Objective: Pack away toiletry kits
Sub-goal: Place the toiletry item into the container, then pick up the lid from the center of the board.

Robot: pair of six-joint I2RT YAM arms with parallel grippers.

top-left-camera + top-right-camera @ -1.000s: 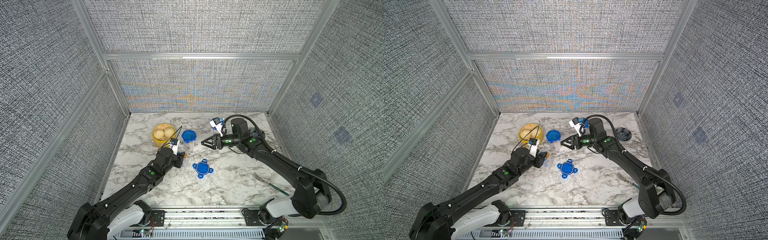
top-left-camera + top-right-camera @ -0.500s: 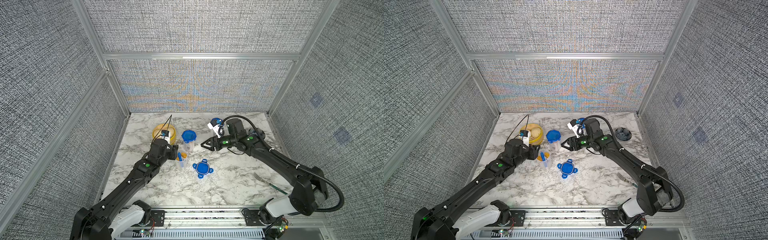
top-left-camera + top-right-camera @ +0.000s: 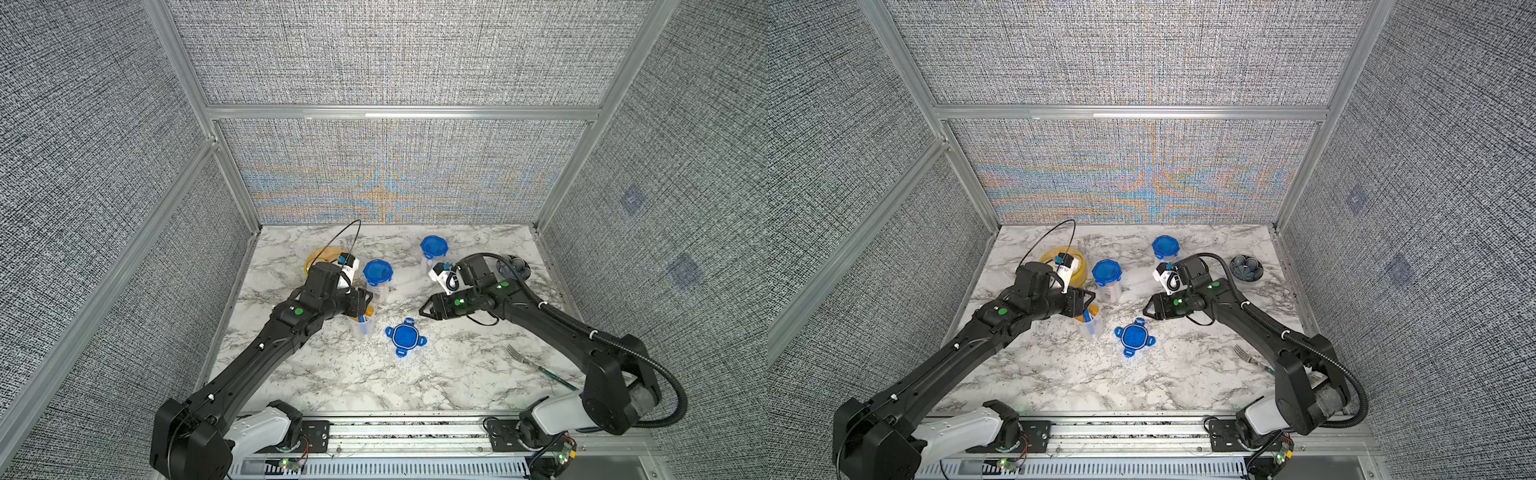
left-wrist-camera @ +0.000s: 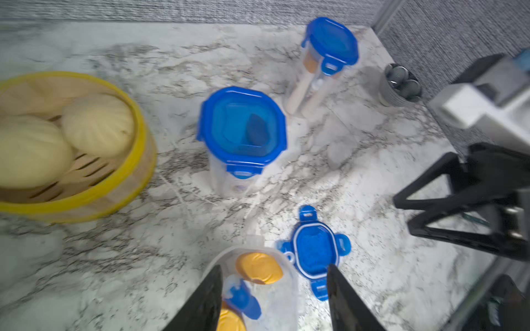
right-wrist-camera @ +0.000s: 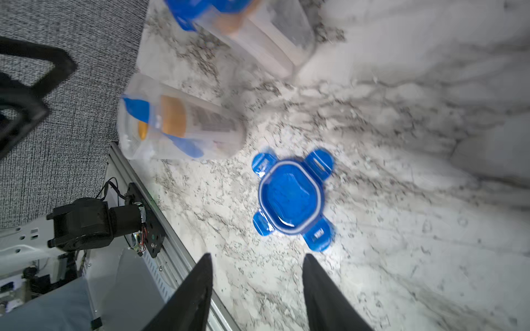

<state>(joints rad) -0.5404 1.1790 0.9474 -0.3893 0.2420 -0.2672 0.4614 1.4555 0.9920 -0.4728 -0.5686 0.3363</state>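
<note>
Just left of the middle of the worktop (image 3: 457, 374): open tub (image 3: 362, 329), upright, with the left gripper (image 4: 274, 266) right above its mouth. Jaws apart, both fingers still above the rim, clamped on nothing. Inside: two orange caps (image 4: 258, 268) and a blue toothbrush (image 4: 243, 298), all blurred. Bottle bodies smeared in the right wrist view, toothpaste not made out.

Just right of the tub, flat on the marble: loose lid (image 3: 1134, 336), four tabs splayed. Beside it, over bare worktop: right gripper (image 5: 256, 255), jaws apart and empty.

Farther back, two shut tubs: mid tub (image 3: 377, 275) and back tub (image 3: 433, 248), contents dim behind blue tops and clear walls.

Toward the back-left corner: steamer (image 4: 146, 149), largely hidden under the left arm in both top views. Near the right edge: bowl (image 3: 519, 266), half covered by the right arm. Near the front-right corner: fork (image 3: 1245, 355), handle partly behind that arm.
</note>
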